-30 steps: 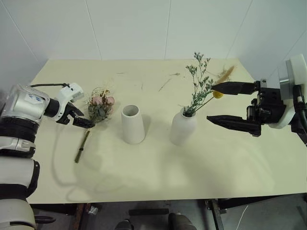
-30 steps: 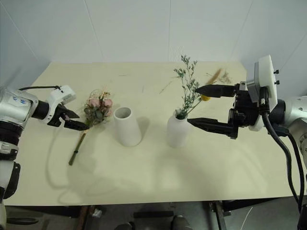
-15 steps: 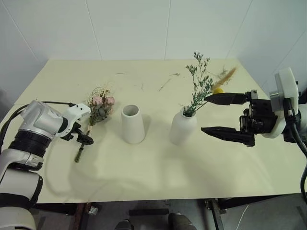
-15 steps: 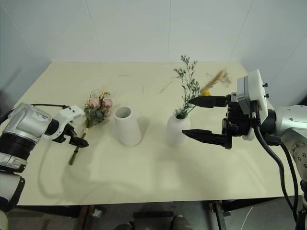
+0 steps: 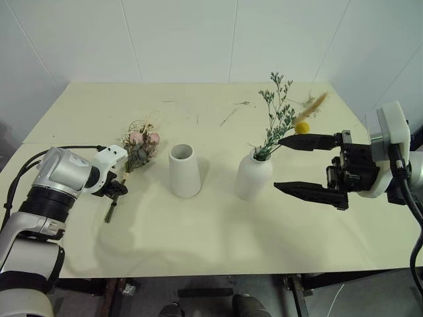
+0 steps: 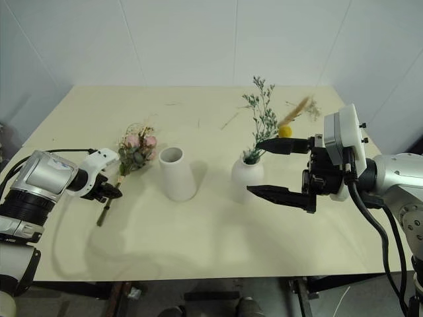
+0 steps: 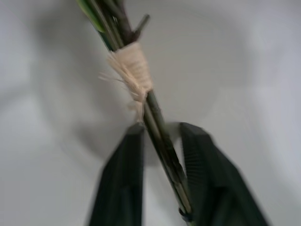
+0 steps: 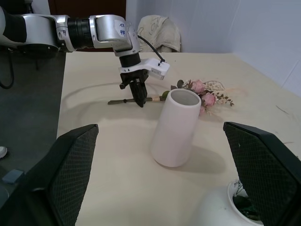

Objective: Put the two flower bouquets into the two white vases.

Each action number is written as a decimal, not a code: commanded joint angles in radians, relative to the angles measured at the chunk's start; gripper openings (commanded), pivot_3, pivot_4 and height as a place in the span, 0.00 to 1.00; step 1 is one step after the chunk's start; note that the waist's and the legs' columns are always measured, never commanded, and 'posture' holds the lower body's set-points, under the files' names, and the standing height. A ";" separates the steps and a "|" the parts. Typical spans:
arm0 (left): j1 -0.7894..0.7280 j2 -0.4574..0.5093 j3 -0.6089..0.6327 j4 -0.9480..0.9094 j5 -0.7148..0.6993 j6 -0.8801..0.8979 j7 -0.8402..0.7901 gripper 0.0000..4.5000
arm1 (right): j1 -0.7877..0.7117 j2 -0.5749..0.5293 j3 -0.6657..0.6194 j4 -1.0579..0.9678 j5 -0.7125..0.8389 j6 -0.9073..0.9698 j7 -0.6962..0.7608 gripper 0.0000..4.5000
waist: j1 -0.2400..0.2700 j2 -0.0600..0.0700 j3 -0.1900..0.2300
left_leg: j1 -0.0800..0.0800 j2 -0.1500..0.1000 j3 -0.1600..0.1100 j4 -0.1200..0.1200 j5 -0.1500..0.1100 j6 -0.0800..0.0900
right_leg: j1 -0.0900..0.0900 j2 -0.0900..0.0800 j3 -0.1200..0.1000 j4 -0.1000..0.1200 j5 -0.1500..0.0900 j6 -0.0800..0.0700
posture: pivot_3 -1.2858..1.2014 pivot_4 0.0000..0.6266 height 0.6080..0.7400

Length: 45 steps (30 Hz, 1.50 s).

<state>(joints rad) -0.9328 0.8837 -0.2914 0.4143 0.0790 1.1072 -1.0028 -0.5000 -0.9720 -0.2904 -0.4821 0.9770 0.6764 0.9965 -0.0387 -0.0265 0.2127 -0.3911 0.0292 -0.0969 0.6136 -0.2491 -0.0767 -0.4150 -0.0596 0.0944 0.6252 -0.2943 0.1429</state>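
One bunch of pink roses (image 5: 141, 146) lying on the pale surface (image 5: 211, 231) is about to be pinched by the closing left pincer (image 5: 117, 190), ready for lifting into the wide white vase (image 5: 184, 170), while the right pincer (image 5: 301, 165) waits wide.

A pale yellow table (image 5: 198, 244) stands against a white wall. On it lies a rose bouquet (image 5: 137, 148) at the left, stems toward the near edge. Beside it stands a wide-mouthed white vase (image 5: 184, 171), then a rounded vase (image 5: 254, 178) holding a green sprig bunch (image 5: 276, 122). Loose sprigs (image 5: 229, 115) lie scattered at the back.
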 commanded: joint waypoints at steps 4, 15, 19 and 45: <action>-0.012 -0.036 0.160 0.127 -0.052 -0.125 0.122 0.00 | -0.001 -0.020 -0.040 -0.023 0.015 -0.004 0.007 1.00 | 0.006 0.000 0.000 | 0.001 0.000 0.000 0.000 0.000 0.000 | 0.000 0.000 0.000 0.001 0.000 0.000 | 0.52 0.24 1.00; -0.094 -0.208 0.700 0.165 -0.467 -0.543 0.173 0.00 | 0.057 0.007 -0.047 -0.018 -0.006 -0.011 -0.038 1.00 | 0.014 0.000 0.000 | -0.001 -0.001 0.000 0.002 0.001 -0.001 | 0.001 -0.002 -0.001 0.000 0.001 0.001 | 0.52 0.24 1.00; -0.079 -0.292 0.772 0.000 -0.649 -0.507 0.109 0.00 | 0.076 0.032 -0.044 -0.024 -0.014 -0.017 -0.074 1.00 | 0.012 0.000 0.000 | 0.000 -0.001 0.000 0.002 0.001 -0.002 | 0.001 -0.002 -0.001 0.000 0.001 0.001 | 0.52 0.24 1.00; 0.077 -0.471 0.580 -0.136 -0.707 -0.756 0.027 0.00 | 0.131 0.117 -0.074 -0.099 -0.019 -0.035 -0.265 1.00 | 0.012 0.000 0.000 | 0.002 -0.001 0.000 0.005 0.002 -0.003 | 0.004 -0.001 0.000 0.000 0.003 0.002 | 0.52 0.24 1.00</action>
<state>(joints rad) -0.8574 0.4269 0.2929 0.2619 -0.6405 0.4044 -0.9703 -0.3700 -0.8597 -0.3235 -0.5508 0.9448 0.6595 0.7476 -0.0270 -0.0268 0.2125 -0.3891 0.0282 -0.0966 0.6192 -0.2472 -0.0801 -0.4106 -0.0608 0.0945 0.6249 -0.2911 0.1447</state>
